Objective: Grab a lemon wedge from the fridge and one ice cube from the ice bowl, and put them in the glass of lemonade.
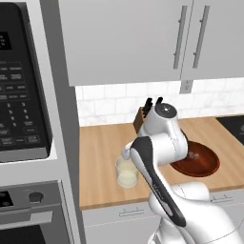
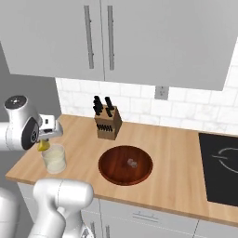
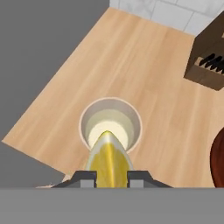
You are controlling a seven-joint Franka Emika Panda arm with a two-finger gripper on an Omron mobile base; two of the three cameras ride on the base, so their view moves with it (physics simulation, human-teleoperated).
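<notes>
Pinching the lemon wedge [image 3: 110, 159], claw [image 3: 111, 178] poised just beside the glass of lemonade [image 3: 111, 125], wooden counter [image 3: 131, 65] beneath

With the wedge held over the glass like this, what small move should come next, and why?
Probably open the gripper and drop the lemon wedge. In the hand view the wedge's tip lies over the mouth of the glass of lemonade, and the right base view shows it just above the rim, so it should fall in.
</notes>
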